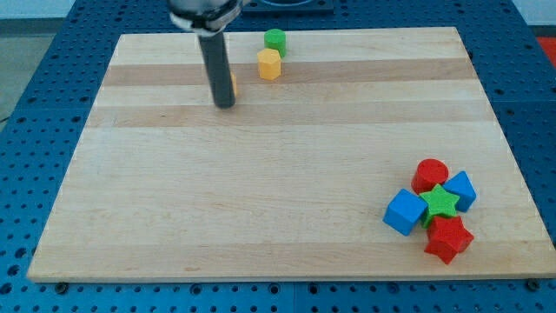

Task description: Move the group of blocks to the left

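Note:
A group of blocks lies at the view's lower right: a red cylinder (430, 174), a blue block (461, 190), a green star (441, 203), a blue cube (404, 212) and a red star-like block (448, 239), all touching or nearly so. My tip (224, 104) stands on the board at the upper left of centre, far from that group. A small orange block (233, 86) peeks out just right of the rod, mostly hidden behind it.
A yellow hexagonal block (269, 63) and a green cylinder (275, 40) stand near the view's top edge, right of my tip. The wooden board (261, 191) lies on a blue perforated table (35, 78).

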